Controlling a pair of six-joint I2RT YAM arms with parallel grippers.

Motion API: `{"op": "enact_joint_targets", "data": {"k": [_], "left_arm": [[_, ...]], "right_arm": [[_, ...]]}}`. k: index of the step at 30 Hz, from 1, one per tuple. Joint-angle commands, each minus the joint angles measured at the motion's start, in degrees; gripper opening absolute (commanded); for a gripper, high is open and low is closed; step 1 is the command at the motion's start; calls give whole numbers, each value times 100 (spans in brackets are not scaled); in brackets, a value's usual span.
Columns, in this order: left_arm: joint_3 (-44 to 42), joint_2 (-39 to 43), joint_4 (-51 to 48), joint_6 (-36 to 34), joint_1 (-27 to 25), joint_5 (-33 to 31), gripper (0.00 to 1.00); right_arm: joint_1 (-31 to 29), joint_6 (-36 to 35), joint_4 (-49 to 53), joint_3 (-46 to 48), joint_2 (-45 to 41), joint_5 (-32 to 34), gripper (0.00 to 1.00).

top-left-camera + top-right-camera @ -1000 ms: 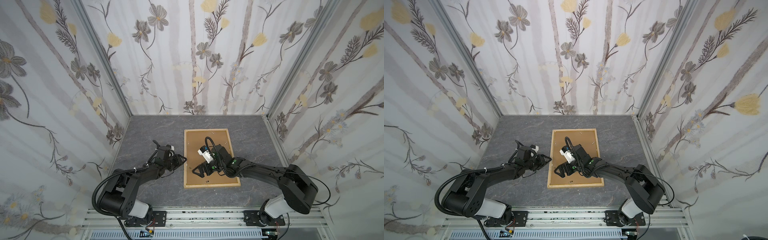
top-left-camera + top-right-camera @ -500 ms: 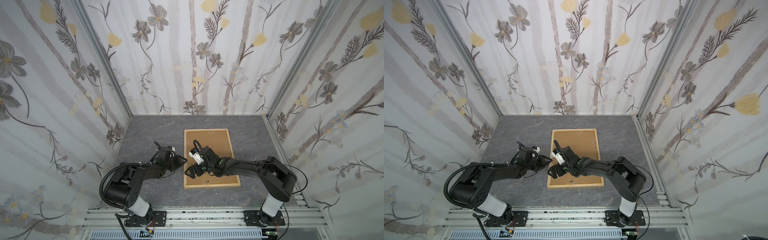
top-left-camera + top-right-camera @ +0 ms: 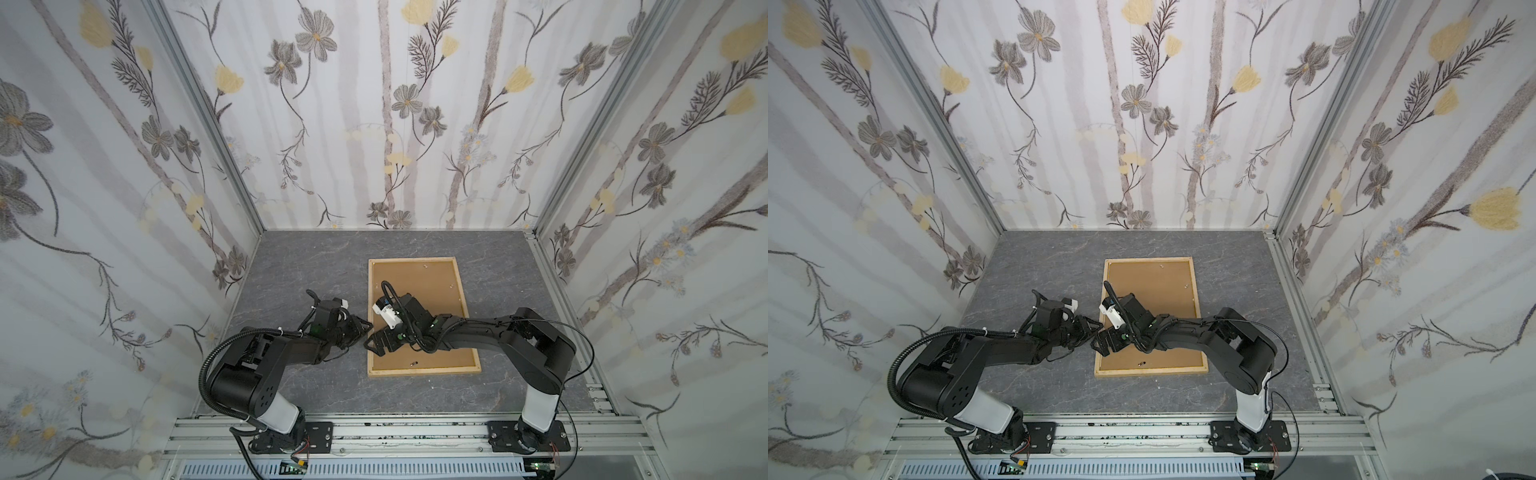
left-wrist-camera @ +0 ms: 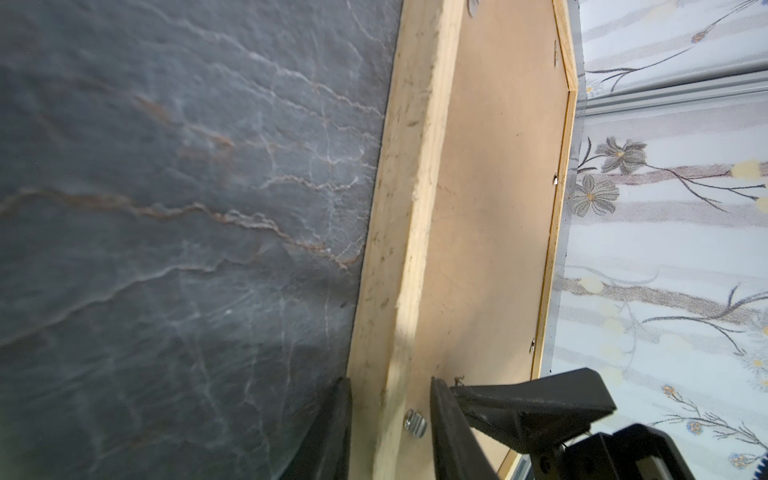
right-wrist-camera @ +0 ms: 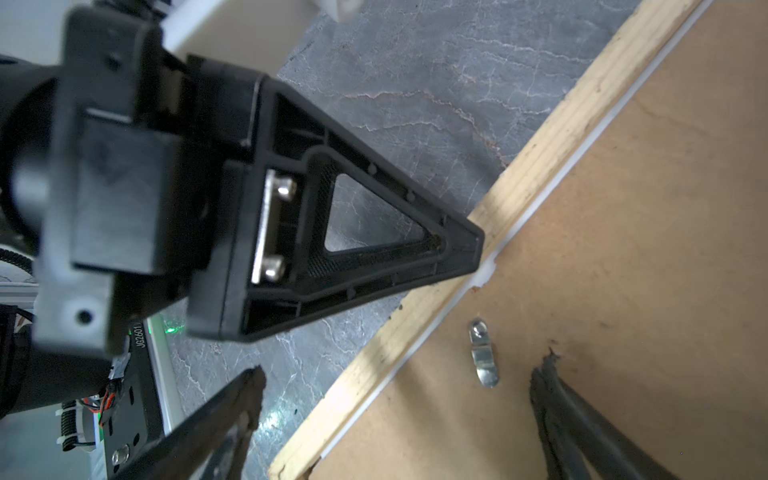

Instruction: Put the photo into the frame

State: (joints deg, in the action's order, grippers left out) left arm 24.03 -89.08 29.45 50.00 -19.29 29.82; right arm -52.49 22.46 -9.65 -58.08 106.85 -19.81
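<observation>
- Pale wood: the frame lies flat, back up, on the grey stone-look table, right of the middle.
- A brown board fills the frame's back; small metal clips sit near its edges.
- Of the photo only a thin white edge shows, in the right wrist view, in the seam between the wood strip and the board. The rest is hidden under the board.
- The left gripper reaches the frame's left strip. Its fingers stand narrow, one outside over the table and one inside over the board, with a clip just beside the inner finger. Whether they pinch the strip cannot be told.
- The right gripper meets it from across, fingers spread wide and holding nothing. One finger is over the table and the other over the board, with the same strip between them.
- The right arm lies across the board's near half and hides part of it in both top views.
- Flowered walls close in three sides.
</observation>
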Motion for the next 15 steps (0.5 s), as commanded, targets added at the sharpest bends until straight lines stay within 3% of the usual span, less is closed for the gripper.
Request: {"op": "enact_joint_targets", "data": {"k": [1,15], "left_arm": [[-51,27,287,114,13,15,30],[-253,-20,591,269,1,76,28]], "right_arm": [[-8,133,-208,-7,79,-183,100],[-185,452,-735,192,236,-365,100]]}}
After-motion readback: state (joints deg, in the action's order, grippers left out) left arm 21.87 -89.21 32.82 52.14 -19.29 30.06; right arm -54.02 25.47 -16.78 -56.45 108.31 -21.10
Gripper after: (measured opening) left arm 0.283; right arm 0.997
